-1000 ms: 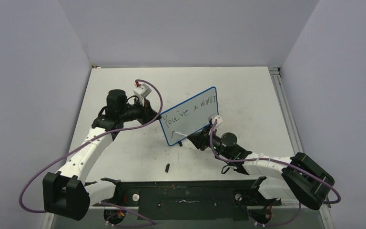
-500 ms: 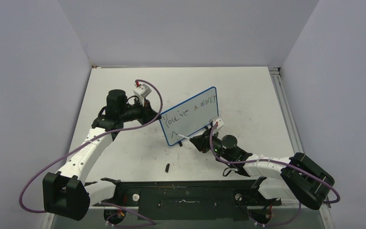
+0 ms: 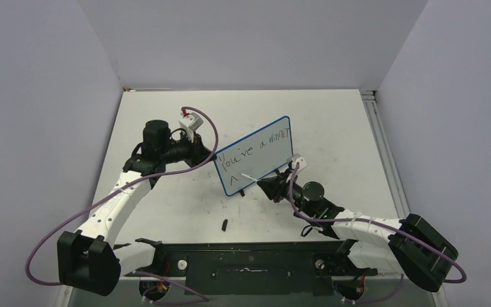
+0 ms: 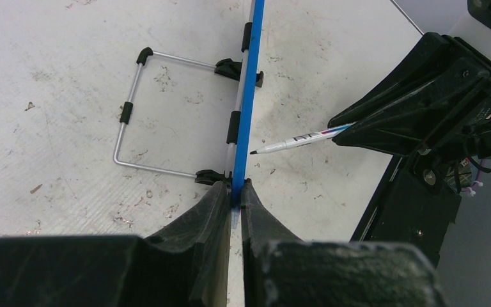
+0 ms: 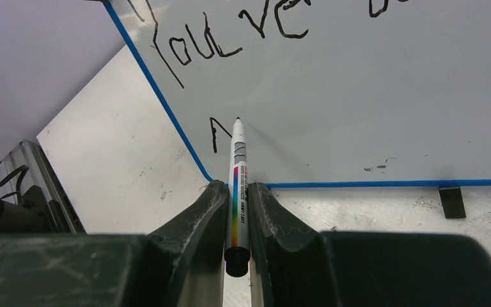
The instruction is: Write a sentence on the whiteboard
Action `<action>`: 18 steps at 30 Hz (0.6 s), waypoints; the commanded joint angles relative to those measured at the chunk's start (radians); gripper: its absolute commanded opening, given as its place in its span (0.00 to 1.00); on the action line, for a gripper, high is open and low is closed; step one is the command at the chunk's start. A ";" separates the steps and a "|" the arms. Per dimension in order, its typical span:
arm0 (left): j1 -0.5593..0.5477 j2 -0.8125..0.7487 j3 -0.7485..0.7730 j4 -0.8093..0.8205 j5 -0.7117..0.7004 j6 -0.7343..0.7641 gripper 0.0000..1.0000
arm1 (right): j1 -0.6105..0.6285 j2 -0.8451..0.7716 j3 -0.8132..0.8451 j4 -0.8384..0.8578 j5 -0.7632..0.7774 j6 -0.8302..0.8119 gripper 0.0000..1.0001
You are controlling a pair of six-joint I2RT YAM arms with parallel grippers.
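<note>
marker (image 5: 237,173) pinched tight in right gripper (image 5: 235,203), tip at the whiteboard (image 3: 263,165), which stands upright mid-table, one end clamped by left gripper (image 4: 231,195). risk: hard pressure may tip board or skid marker in its jaws. sentence (image 3: 246,153) reads "you've a winner", ending unclear; marker print illegible.

We see the whiteboard (image 3: 265,161) standing mid-table (image 3: 332,128), with its wire stand (image 4: 131,121) behind it. Our left claw (image 4: 231,189) pinches its left edge. In front, our right claw (image 5: 236,189) holds a marker (image 5: 238,157) with its tip at the lower-left face, below the sentence (image 3: 256,147). A small piece (image 3: 224,224) lies nearer us.
</note>
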 commanded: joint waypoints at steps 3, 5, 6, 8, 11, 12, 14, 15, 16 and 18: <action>-0.006 -0.018 0.001 0.001 0.018 -0.016 0.00 | 0.002 0.023 0.020 0.052 0.016 -0.008 0.05; -0.007 -0.017 0.001 0.001 0.018 -0.016 0.00 | 0.002 0.035 0.024 0.060 0.013 -0.009 0.05; -0.006 -0.018 0.000 0.001 0.018 -0.016 0.00 | 0.002 0.039 0.024 0.063 0.013 -0.008 0.05; -0.006 -0.019 0.002 0.002 0.018 -0.016 0.00 | 0.002 0.046 0.025 0.066 0.011 -0.009 0.05; -0.006 -0.020 0.002 0.001 0.018 -0.015 0.00 | 0.002 0.059 0.023 0.068 0.007 -0.013 0.05; -0.007 -0.020 0.002 0.001 0.019 -0.015 0.00 | 0.002 0.063 0.021 0.071 0.008 -0.013 0.05; -0.007 -0.020 0.002 -0.001 0.018 -0.015 0.00 | 0.002 0.065 0.017 0.077 0.011 -0.010 0.05; -0.006 -0.021 0.000 0.001 0.018 -0.015 0.00 | 0.002 0.064 0.016 0.079 0.013 -0.009 0.05; -0.006 -0.021 -0.001 -0.001 0.018 -0.015 0.00 | 0.002 0.061 0.014 0.081 0.019 -0.008 0.05; -0.006 -0.021 0.000 -0.001 0.018 -0.015 0.00 | 0.002 0.050 0.013 0.083 0.030 -0.008 0.05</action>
